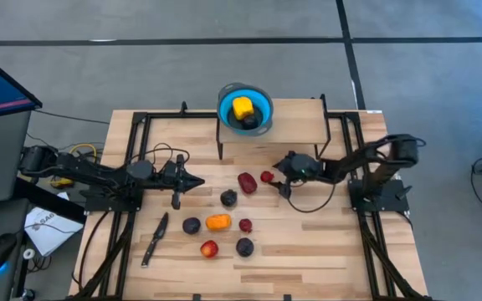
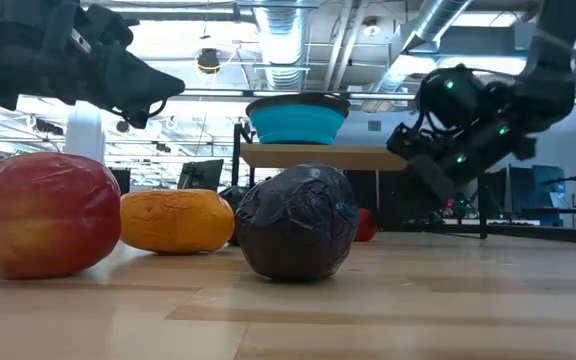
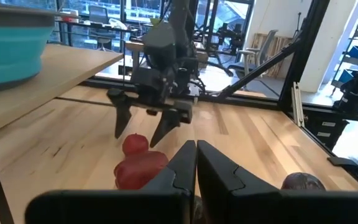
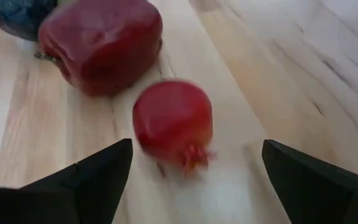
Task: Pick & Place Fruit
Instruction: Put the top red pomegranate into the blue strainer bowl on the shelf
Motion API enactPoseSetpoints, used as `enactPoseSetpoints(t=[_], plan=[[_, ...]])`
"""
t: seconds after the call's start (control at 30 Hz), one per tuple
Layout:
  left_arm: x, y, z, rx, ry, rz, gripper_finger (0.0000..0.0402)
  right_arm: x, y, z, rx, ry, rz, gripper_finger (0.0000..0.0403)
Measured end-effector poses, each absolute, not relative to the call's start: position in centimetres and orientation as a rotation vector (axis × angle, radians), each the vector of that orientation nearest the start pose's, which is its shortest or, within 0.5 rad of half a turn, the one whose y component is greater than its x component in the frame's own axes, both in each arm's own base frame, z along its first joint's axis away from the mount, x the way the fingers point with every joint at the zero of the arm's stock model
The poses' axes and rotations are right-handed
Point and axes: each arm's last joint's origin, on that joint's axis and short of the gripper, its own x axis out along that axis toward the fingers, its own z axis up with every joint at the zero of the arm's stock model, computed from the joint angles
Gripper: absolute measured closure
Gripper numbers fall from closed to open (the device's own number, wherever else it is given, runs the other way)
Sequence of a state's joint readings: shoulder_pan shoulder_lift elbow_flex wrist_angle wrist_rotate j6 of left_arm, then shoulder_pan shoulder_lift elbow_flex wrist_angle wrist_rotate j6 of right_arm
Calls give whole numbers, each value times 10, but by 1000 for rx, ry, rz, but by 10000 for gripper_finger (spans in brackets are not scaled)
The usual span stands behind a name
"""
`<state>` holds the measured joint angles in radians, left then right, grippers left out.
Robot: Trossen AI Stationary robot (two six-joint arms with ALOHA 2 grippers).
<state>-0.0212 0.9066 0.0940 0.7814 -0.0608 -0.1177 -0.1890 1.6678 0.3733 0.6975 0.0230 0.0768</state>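
Observation:
Fruit lies on the wooden table: a small red fruit (image 1: pixel 266 176) (image 4: pixel 173 121), a larger red one (image 1: pixel 247 182) (image 4: pixel 101 43), dark purple ones (image 1: pixel 228 198) (image 1: pixel 192 225) (image 1: pixel 244 247), an orange one (image 1: pixel 217 221), another small red one (image 1: pixel 245 225) and a red-and-yellow one (image 1: pixel 209 248). A yellow fruit (image 1: pixel 242 107) sits in the blue bowl (image 1: pixel 264 102). My right gripper (image 1: pixel 276 180) (image 4: pixel 194 168) is open, its fingers standing on either side of the small red fruit, apart from it. My left gripper (image 1: pixel 201 182) (image 3: pixel 196 149) is shut, left of the fruit, touching nothing.
The blue bowl stands on a raised wooden shelf (image 1: pixel 299 113) at the table's far side, with a dark fruit beside the yellow one. A dark knife (image 1: pixel 155 238) lies near the left front. Black frame rails (image 1: pixel 132 159) run along both sides of the table.

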Motion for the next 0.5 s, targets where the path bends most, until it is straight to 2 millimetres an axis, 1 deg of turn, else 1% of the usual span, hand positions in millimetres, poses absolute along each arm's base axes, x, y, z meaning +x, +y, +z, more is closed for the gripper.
enactPoseSetpoints(t=[0.07,0.17,0.33,0.5], plan=[[166,-2,172,-134,28,42,394,249,-50,86,132,563,-189,54],[166,-2,172,-146,25,41,394,256,-49,78,144,540,-144,75],[166,-2,172,-146,22,41,394,265,-45,69,173,521,-130,129],[166,-2,173,-146,21,40,394,267,-39,69,248,514,-137,188]])
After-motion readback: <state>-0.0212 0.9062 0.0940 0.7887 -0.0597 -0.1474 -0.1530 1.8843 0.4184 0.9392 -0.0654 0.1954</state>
